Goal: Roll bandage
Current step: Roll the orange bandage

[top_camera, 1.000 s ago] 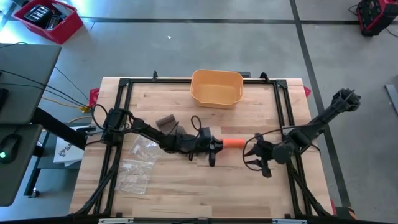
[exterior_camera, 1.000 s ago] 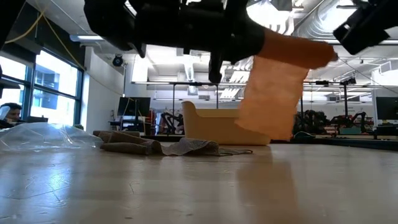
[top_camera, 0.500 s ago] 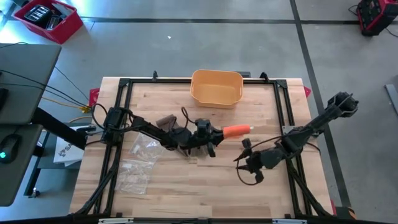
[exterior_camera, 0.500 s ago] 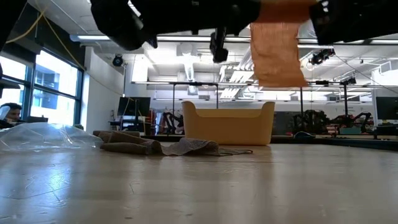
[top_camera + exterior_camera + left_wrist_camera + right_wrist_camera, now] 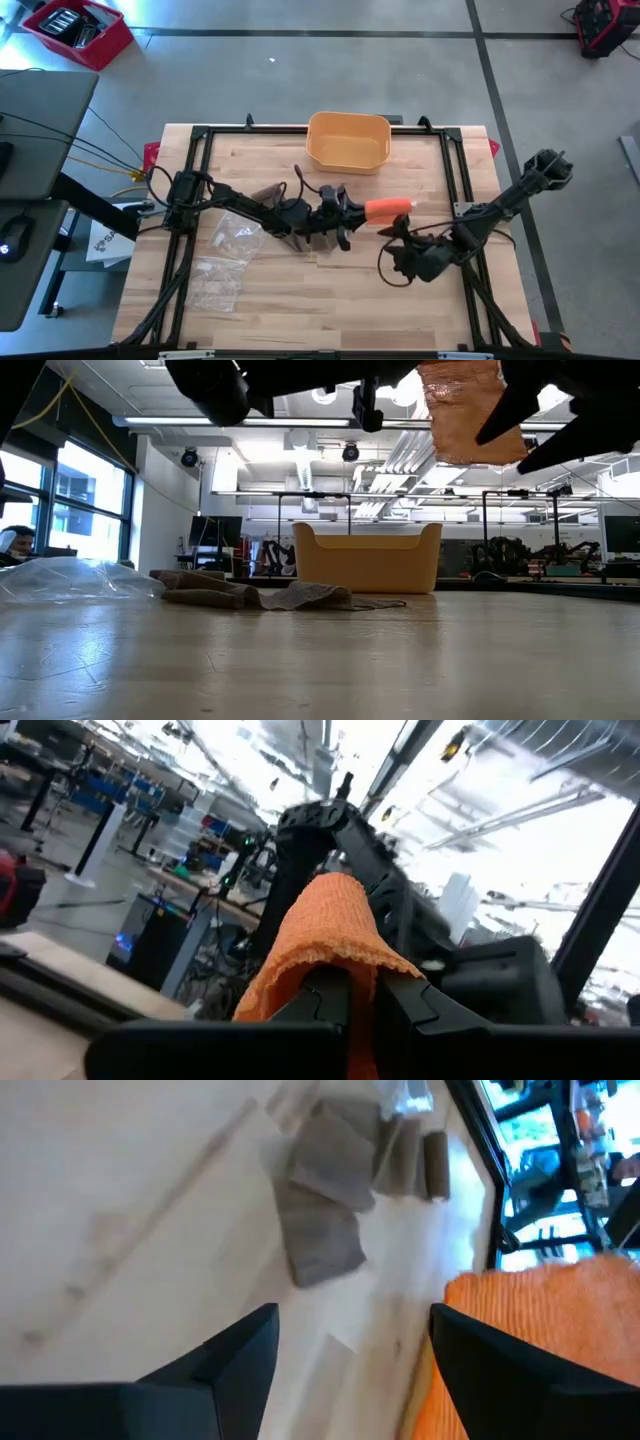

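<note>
An orange bandage (image 5: 388, 208) hangs in the air over the middle of the table, with my left gripper (image 5: 352, 214) shut on it. In the low view the bandage (image 5: 465, 410) shows at the top as a short flap, well clear of the wood. My right gripper (image 5: 398, 240) stands open just near of the bandage's free end. In the right wrist view nothing lies between its fingers (image 5: 350, 1350), and the bandage (image 5: 545, 1310) shows beside one finger; whether they touch I cannot tell. My left gripper pinches the orange bandage at its end toward the table's left (image 5: 345, 965), between its two fingers (image 5: 405, 1005). The fingers come from the table's left, slanting upward. The cloth bunches over the fingertips and its free part (image 5: 470, 440) hangs down, lifted clear of the table.
A yellow bin (image 5: 348, 140) stands at the far middle. Brown bandages (image 5: 268, 195) lie under my left arm, partly unrolled (image 5: 240, 595), and clear plastic bags (image 5: 222, 255) lie at the near left. A black frame (image 5: 455, 180) borders the table. Bare wood shows in front.
My left gripper has risen, tipped its fingers upward and gone a little toward the far edge. The orange bandage went up with it: its hanging flap now ends much higher above the table. My right gripper has rolled about its wrist and drawn slightly toward the table's left.
</note>
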Available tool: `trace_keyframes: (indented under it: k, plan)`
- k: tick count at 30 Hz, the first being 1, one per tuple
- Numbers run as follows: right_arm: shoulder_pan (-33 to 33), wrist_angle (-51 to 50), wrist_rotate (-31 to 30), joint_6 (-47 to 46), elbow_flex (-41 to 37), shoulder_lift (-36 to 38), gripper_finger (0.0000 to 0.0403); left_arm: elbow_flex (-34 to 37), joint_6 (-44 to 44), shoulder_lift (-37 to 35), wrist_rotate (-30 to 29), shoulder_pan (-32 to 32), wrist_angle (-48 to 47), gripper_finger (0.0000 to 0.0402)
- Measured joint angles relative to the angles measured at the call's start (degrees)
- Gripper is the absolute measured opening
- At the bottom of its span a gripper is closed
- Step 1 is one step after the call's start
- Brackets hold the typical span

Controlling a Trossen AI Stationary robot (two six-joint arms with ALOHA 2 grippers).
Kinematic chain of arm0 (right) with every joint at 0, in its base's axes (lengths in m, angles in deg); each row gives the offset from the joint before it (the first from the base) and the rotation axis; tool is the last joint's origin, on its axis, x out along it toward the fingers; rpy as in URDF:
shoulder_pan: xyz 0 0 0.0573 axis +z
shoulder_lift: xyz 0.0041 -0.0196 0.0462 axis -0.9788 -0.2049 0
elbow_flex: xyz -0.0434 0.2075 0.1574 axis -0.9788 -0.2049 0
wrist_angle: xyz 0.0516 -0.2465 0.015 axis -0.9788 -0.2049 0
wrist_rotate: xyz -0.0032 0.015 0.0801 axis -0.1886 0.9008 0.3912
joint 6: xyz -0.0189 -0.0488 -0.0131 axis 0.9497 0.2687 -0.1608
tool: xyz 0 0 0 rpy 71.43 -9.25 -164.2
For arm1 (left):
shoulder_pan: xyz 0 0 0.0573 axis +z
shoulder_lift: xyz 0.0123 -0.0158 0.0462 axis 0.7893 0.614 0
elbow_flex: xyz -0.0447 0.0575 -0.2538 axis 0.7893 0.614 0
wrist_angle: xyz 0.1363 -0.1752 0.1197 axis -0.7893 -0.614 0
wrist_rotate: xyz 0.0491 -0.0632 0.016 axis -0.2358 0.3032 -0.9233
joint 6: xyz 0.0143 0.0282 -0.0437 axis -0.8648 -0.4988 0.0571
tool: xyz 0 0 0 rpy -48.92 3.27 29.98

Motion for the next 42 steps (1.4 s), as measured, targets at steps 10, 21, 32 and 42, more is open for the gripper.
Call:
trace_keyframes:
  k: [10,21,32,42]
  plan:
    - [15.2,2.8,0.8,-25.9,0.0,-0.4,0.0252,0.0,1.7,-0.1,-6.9,-8.7,-12.9,0.001]
    - [27.3,12.4,0.3,-36.9,0.0,-5.5,0.0252,0.0,9.6,0.0,-24.2,-17.1,-25.0,0.001]
    - [14.1,20.6,11.2,-32.2,-2.2,-14.9,0.0252,6.6,11.5,4.1,-23.9,-5.8,-33.6,0.001]
    - [-10.6,36.8,26.8,-16.9,-10.6,-16.7,0.0252,11.1,15.9,8.0,-21.3,-3.4,-25.0,0.001]
